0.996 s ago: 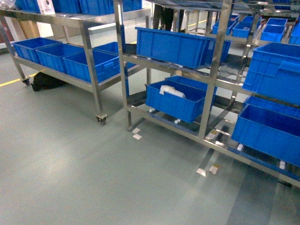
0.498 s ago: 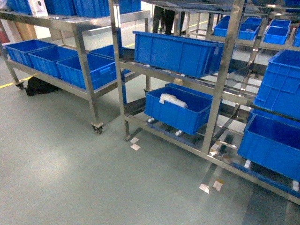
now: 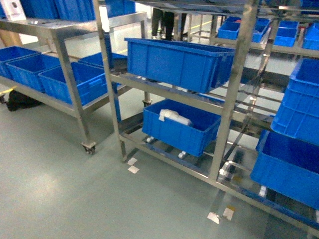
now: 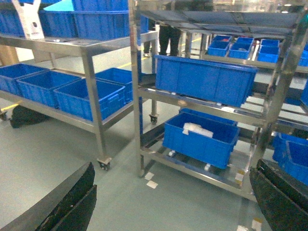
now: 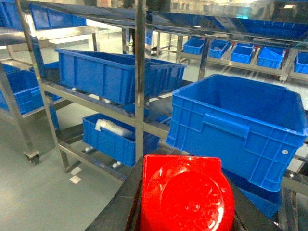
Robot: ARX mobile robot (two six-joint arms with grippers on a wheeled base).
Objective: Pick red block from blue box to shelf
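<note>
Red block (image 5: pixel 186 195) clamped between dark fingers (image 5: pixel 118 204) of right gripper (image 5: pixel 185 211), stud face toward wrist camera, filling 6 o'clock of that view. Shelf (image 5: pixel 140 72) beyond, upright post at 12 o'clock; big blue crate (image 5: pixel 238 122) at 3 o'clock, lower crate (image 3: pixel 180 124) holding white bag (image 3: pixel 173 116). Left gripper (image 4: pixel 168 202) spread wide, holding nothing, above grey floor (image 3: pixel 65 194).

Steel shelf (image 3: pixel 227 107) on grey floor (image 3: pixel 65 199), bright blue crates (image 3: pixel 174 62) on its tiers.
</note>
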